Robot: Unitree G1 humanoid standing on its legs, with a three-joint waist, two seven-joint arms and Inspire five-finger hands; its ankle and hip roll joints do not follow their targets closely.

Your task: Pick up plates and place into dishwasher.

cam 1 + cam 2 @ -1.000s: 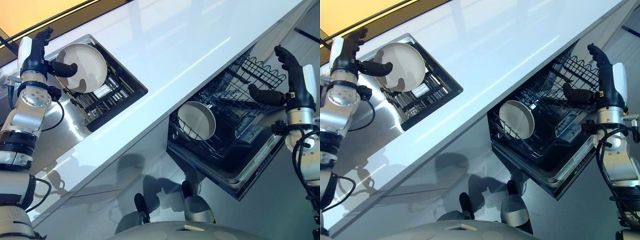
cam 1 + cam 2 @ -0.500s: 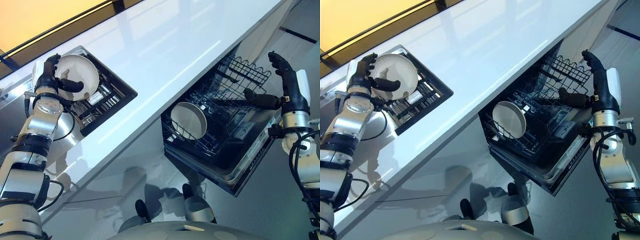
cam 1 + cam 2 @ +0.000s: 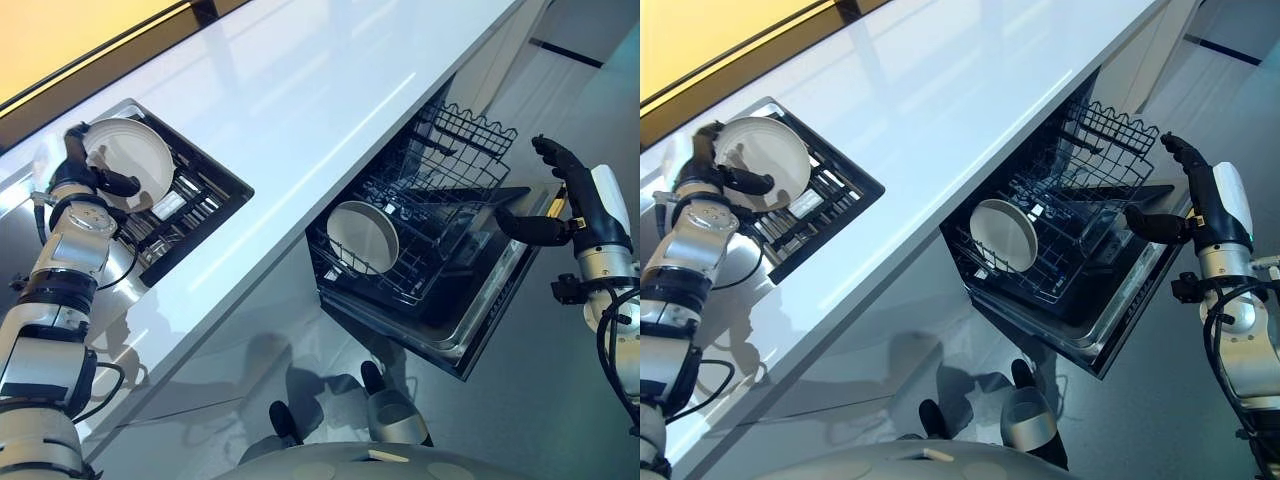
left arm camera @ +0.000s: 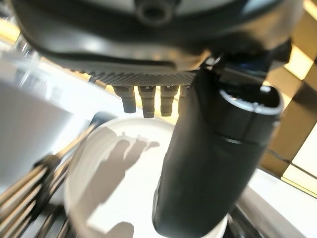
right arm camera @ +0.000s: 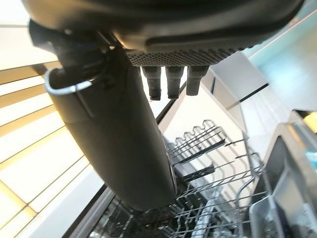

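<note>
**Left hand reaches for the next plate at the sink rack**

The left hand (image 3: 82, 172) is open at a white plate (image 3: 132, 160) lying flat on the dark rack (image 3: 205, 195) set in the white surface (image 3: 300, 90); its thumb lies across the plate's face, and its fingers seem to be behind the rim, though they are partly hidden. The right hand (image 3: 1185, 205) hangs with fingers spread, holding nothing, beside the open dishwasher (image 3: 1120, 300), where another plate (image 3: 1003, 235) already stands in the lower basket (image 3: 400, 280). The pick-up is yet to come; next the plate must be gripped, lift clear and be carried to a free slot.
</note>
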